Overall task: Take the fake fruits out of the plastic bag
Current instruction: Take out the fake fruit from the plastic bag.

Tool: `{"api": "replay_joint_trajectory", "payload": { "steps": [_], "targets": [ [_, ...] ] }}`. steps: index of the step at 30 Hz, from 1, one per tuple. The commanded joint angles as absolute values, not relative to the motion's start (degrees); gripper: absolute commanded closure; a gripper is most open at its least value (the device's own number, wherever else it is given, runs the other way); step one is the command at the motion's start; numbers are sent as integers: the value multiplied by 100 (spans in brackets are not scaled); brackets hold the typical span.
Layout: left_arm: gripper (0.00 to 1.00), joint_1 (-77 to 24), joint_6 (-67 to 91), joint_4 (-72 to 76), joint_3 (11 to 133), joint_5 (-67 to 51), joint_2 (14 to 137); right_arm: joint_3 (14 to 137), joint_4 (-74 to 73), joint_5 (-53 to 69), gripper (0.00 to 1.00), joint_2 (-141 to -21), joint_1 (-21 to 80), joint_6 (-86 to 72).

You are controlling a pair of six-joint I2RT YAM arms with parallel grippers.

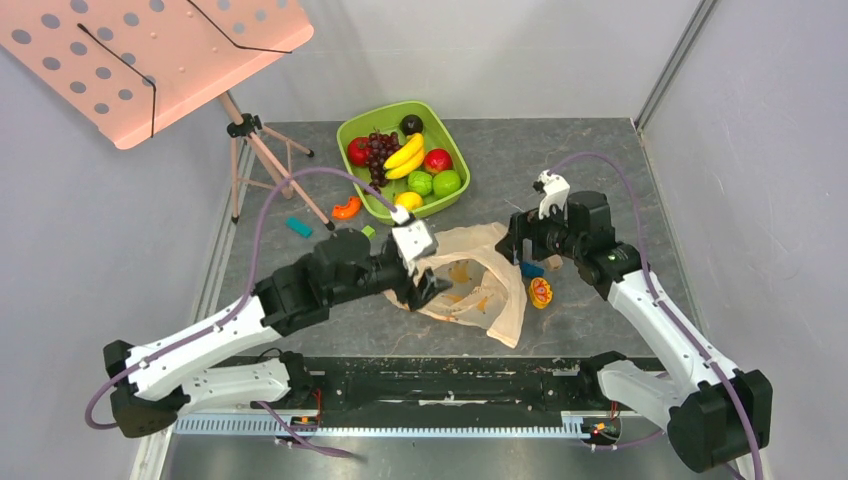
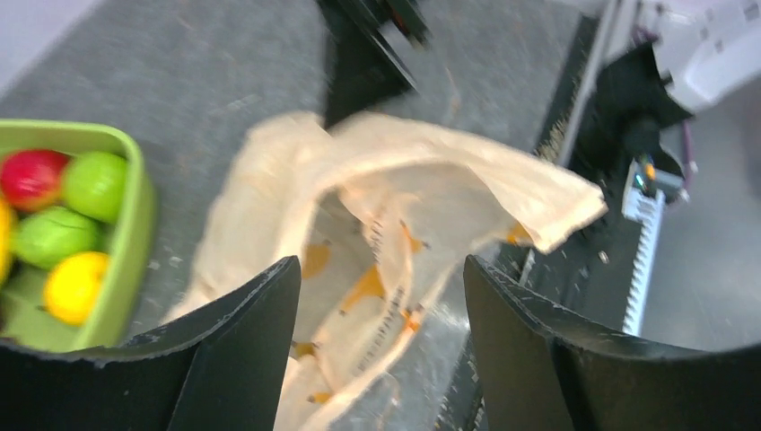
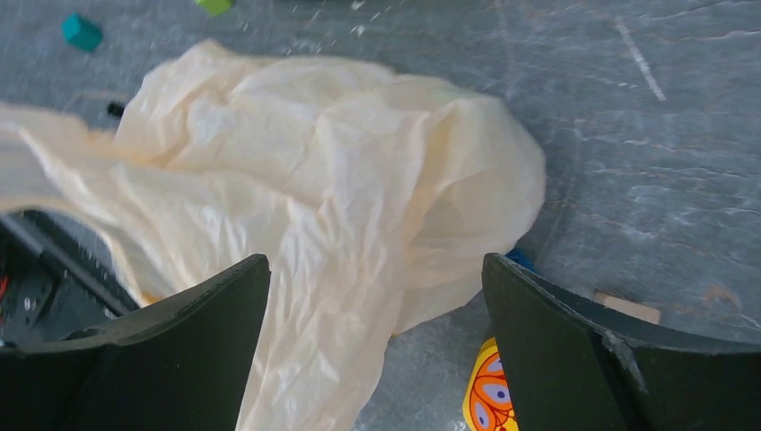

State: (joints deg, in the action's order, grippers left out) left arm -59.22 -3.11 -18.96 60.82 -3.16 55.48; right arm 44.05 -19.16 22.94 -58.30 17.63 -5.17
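The peach-beige plastic bag [image 1: 482, 285] lies crumpled and mostly flat on the grey table, and I see no fruit inside it. The dark red-purple grape bunch [image 1: 378, 152], the yellow banana [image 1: 405, 153] and the small round yellow fruit [image 1: 408, 200] lie in the green tub [image 1: 455, 150]. My left gripper [image 1: 425, 283] is open and empty over the bag's left edge; its wrist view [image 2: 381, 269] shows the bag [image 2: 404, 206] and the yellow fruit [image 2: 74, 285]. My right gripper [image 1: 516, 250] is open and empty at the bag's right side, above the bag [image 3: 314, 180] in its wrist view [image 3: 377, 265].
The tub also holds red and green fruits. An orange curved toy [image 1: 346, 208], a teal block [image 1: 298, 227] and a small green block [image 1: 368, 231] lie left of the bag. A yellow-orange patterned piece [image 1: 540, 292] and a blue block [image 1: 531, 268] lie at its right. A pink music stand [image 1: 150, 60] stands at the back left.
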Motion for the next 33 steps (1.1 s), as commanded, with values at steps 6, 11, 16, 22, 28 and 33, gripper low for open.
{"api": "replay_joint_trajectory", "payload": {
  "steps": [6,11,16,22,28,33],
  "targets": [
    [28,-6657,10,-655,4521,-570,5326,5191,-1320,836,12,-6236,1740,-1645],
    [28,-6680,-300,634,3974,-444,5880,5348,-1303,877,21,-6718,1714,-1694],
    [29,-6673,-583,1393,3986,-101,6796,5206,-1188,731,28,-6948,1672,-1660],
    [30,-6641,-795,2149,4088,622,7544,5238,-1060,731,32,-7289,1604,-1571],
    [31,-6461,-932,2575,4210,775,8100,5351,-959,804,37,-7610,1573,-1551],
    [32,-6284,-1039,2942,4221,869,8540,5592,-868,856,39,-7967,1556,-1566]
  ]
}}
